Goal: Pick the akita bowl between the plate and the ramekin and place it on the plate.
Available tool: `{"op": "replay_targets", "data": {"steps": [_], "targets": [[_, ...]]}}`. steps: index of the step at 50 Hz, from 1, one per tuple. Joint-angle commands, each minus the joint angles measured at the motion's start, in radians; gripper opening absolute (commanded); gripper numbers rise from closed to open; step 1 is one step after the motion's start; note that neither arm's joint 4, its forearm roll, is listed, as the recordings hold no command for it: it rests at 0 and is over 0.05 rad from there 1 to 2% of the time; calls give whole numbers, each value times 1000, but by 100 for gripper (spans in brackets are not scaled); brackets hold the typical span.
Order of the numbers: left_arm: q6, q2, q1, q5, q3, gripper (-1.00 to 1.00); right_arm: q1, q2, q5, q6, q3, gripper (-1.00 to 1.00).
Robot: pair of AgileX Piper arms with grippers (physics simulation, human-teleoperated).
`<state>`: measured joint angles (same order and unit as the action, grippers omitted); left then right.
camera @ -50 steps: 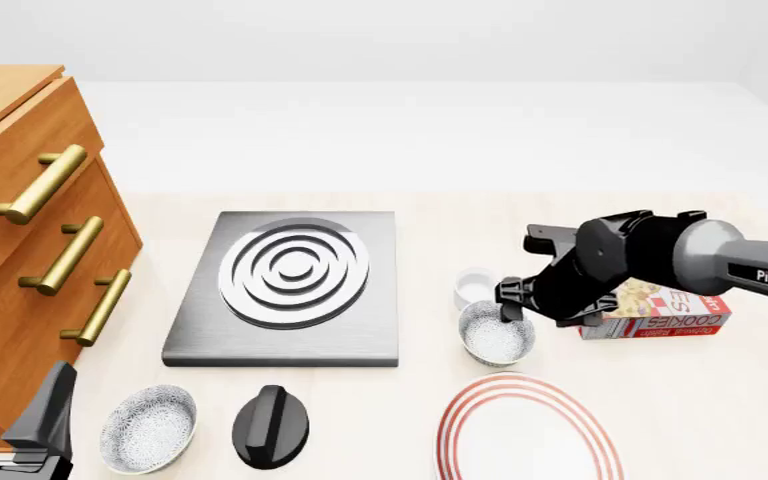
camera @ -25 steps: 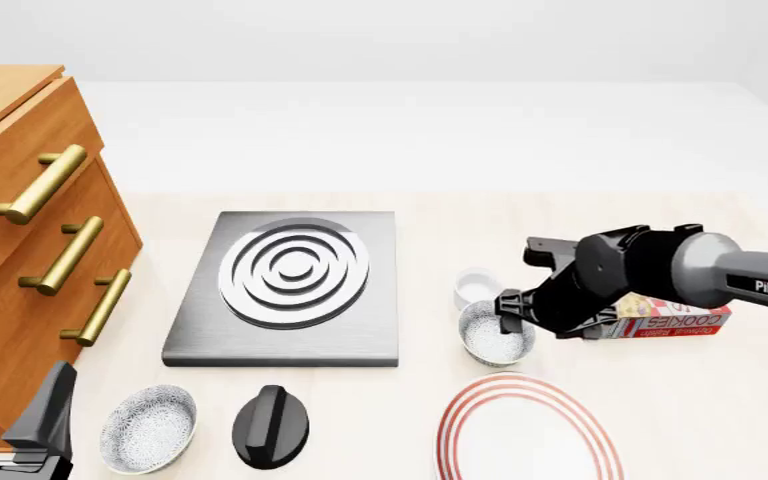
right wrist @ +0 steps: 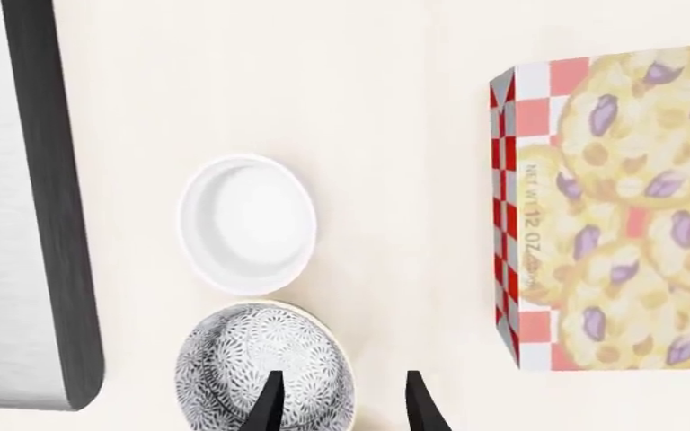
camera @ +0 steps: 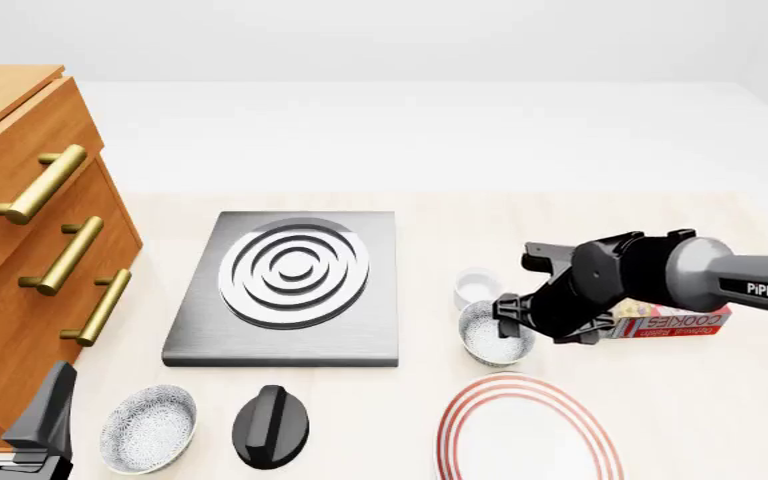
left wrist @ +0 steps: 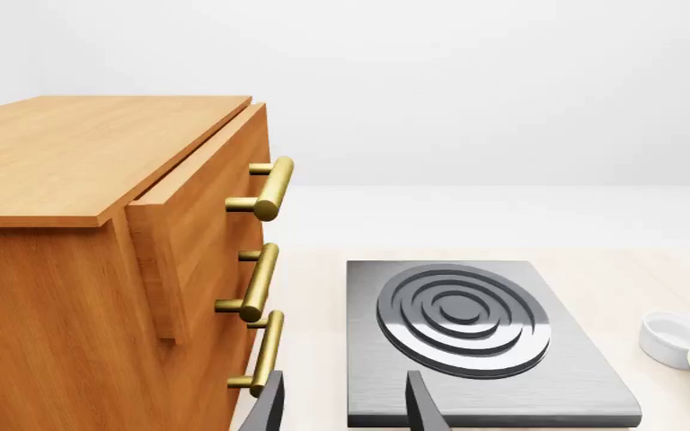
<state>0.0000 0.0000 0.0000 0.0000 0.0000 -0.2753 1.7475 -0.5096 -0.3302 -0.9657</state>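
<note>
The akita bowl point(camera: 494, 338), speckled inside with a dark rim, sits between the white ramekin point(camera: 476, 288) and the red-ringed plate point(camera: 528, 432). My right gripper point(camera: 510, 312) hangs low over the bowl's right rim and is open. In the right wrist view one of its fingers point(right wrist: 266, 406) is over the bowl point(right wrist: 255, 373), and the other is outside the rim. The ramekin point(right wrist: 247, 224) lies just beyond the bowl. My left gripper point(camera: 8, 398) stays at the near left corner, open and empty. Its fingers point(left wrist: 422, 409) show in the left wrist view.
A grey stove slab point(camera: 291, 290) with white rings lies centre-left. A cookie box point(camera: 667, 318) sits partly behind my right arm. A second speckled bowl point(camera: 148, 428) and a black knob point(camera: 273, 425) are at the near left. A wooden cabinet point(camera: 24, 230) with brass handles stands on the left.
My right gripper has sunk lower and a little nearer, coming down onto the bowl's rim. The bowl and the left arm have not moved.
</note>
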Motion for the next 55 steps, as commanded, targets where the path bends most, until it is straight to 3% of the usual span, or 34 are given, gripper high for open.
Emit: {"op": "replay_targets", "data": {"steps": [1,16,17,36,55], "targets": [[0,0,0,0,0,100,-19,11,17,-14,8,100],[0,0,0,0,0,100,-35,15,23,-24,17,100],[0,0,0,0,0,100,-64,32,25,-51,14,-100],[0,0,0,0,0,100,-63,12,5,-37,5,-100],[0,0,0,0,0,100,-93,-166,-158,6,-88,-100]]}}
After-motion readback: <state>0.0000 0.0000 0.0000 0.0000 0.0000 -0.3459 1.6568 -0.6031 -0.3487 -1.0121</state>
